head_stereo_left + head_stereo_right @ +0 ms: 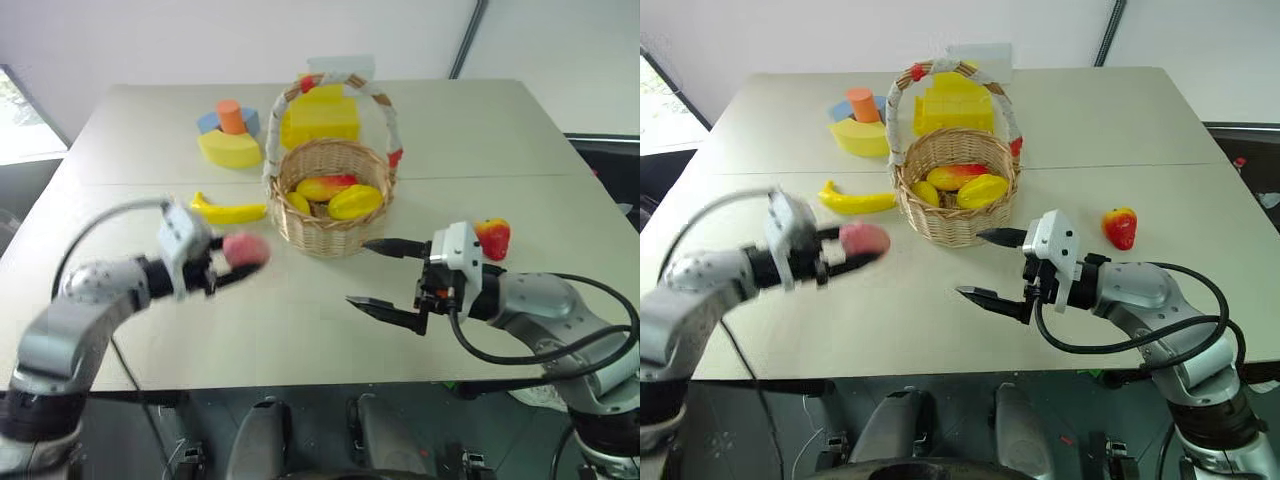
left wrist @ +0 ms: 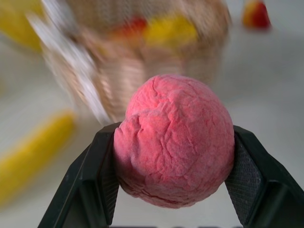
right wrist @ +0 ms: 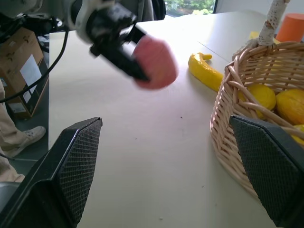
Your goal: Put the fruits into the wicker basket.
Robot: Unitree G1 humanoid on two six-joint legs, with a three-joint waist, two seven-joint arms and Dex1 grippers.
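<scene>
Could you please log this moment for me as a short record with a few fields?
left gripper: shut on the pink fruit, held above the table, short of the basket
right gripper: open, empty, beside the basket
wicker basket: upright, holds several red-yellow fruits
banana: on the table, left of the basket
strawberry-like fruit: on the table, right of the basket
foam blocks: behind the basket

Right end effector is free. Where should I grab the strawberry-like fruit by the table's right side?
Probably from above, jaws across the red body of the strawberry-like fruit. It stands alone on the table, apart from the wicker basket, so both sides look clear for the open right end effector.
</scene>
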